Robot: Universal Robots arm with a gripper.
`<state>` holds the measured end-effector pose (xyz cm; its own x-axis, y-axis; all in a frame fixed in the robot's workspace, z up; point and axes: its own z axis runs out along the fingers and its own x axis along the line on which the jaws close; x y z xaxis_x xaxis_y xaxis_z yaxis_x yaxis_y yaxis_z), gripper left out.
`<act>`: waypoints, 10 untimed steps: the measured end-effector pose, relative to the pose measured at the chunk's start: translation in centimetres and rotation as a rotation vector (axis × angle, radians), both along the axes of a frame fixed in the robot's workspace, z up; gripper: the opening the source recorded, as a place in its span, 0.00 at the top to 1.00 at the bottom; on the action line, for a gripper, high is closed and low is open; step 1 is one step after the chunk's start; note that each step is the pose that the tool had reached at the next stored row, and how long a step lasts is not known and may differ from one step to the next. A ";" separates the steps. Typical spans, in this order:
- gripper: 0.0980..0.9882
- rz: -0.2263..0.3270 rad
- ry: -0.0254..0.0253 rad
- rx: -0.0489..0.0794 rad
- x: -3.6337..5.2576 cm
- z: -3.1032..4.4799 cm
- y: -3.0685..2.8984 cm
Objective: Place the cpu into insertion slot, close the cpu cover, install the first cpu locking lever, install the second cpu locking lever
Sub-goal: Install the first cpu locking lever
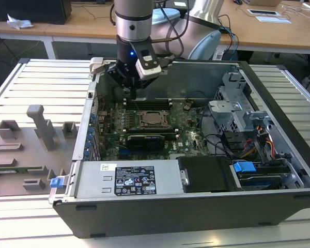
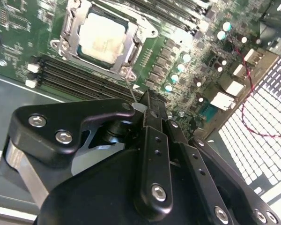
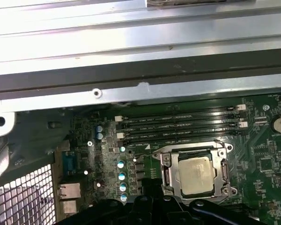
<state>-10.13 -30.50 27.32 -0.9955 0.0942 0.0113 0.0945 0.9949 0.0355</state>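
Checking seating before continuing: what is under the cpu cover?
Through the opening of the cpu cover the silvery top of the cpu shows. The cover's frame hides the chip's edges, and whatever lies beneath the chip is covered.

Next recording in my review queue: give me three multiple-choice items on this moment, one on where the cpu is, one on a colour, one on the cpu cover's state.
1. Where is the cpu?
A. on the grey ribbed table
B. in the insertion slot
C. on the power supply

2. What colour is the motherboard?
A. green
B. red
C. white

3. How does the cpu cover stand?
A. raised upright
B. taken off, on the table
C. flat over the cpu

Answers: 1 B, both wrist views show the chip seated inside the socket. 2 A, the board around the socket is green. 3 C, the metal frame lies level around the chip's top.
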 end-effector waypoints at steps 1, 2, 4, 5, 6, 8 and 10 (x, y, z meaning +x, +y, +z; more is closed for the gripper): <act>0.99 0.000 -0.0001 0.000 -0.40 -0.09 0.16; 0.99 0.000 -0.0002 0.000 -0.70 -0.15 0.27; 0.99 0.000 -0.0003 0.000 -1.53 -0.36 0.62; 0.99 0.000 -0.0004 0.000 -1.75 -0.45 0.75; 0.99 0.000 -0.0004 0.000 -1.98 -0.57 0.97; 0.99 0.000 -0.0005 0.000 -2.13 -0.79 1.50; 0.99 0.000 -0.0004 0.000 -2.13 -1.02 2.17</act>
